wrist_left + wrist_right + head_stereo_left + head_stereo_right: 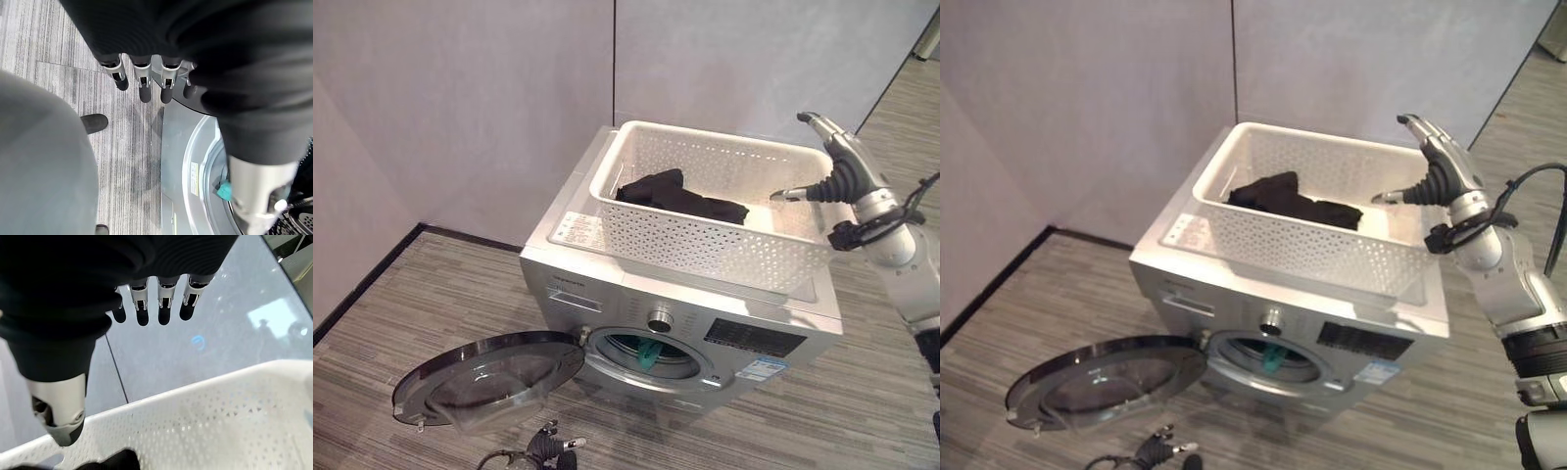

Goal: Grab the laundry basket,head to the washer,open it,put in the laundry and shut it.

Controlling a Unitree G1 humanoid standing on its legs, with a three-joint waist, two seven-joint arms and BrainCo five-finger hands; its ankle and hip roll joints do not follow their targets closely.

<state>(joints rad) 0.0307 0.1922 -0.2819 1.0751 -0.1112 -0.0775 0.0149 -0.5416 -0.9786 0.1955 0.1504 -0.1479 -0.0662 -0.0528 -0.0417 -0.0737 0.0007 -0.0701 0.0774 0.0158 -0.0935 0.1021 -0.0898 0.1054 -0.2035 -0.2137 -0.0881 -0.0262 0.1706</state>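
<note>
Right wrist view: right hand (73, 308) fingers straight above laundry basket (205, 421), label print on washer (705, 333) unreadable

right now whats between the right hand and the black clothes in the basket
Nothing: in the left eye view, the right hand hovers open above the basket rim, with bare basket floor between it and the black clothes.
</note>
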